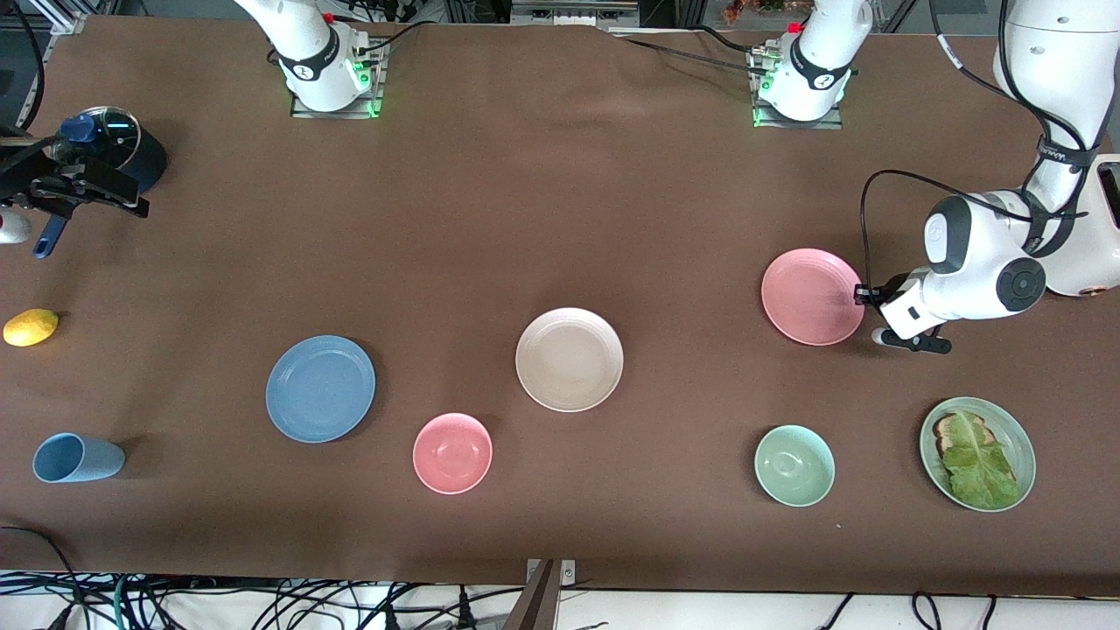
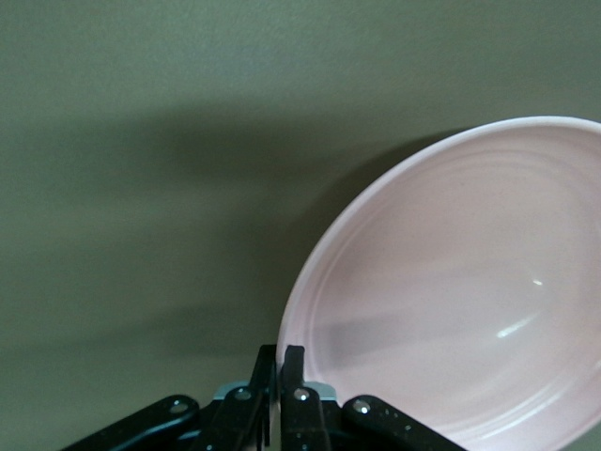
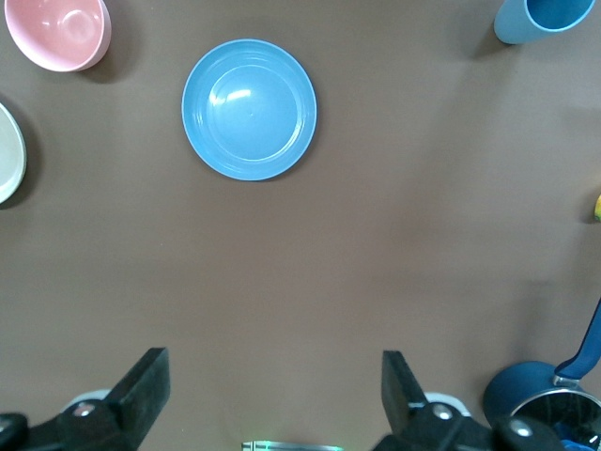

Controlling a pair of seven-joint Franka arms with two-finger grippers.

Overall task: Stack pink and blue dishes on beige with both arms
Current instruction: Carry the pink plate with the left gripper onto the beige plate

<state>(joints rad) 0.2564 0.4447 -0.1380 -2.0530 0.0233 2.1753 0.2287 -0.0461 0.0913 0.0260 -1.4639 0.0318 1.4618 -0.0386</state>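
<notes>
Now the left gripper (image 1: 866,297) has its jaws clenched on the pink plate (image 1: 812,296), at the rim toward the left arm's end of the table. Toward the right arm's end sits the beige plate (image 1: 569,359), nearer the camera. Meanwhile the right gripper (image 3: 272,395) waits with jaws spread, high above the table.

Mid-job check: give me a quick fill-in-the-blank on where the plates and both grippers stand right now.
1. The left gripper is shut on the rim of the ____ plate.
2. The right gripper's fingers are ____.
3. The beige plate has ____ stacked on it.
4. The blue plate lies toward the ____ arm's end.

Missing: pink; open; nothing; right
</notes>
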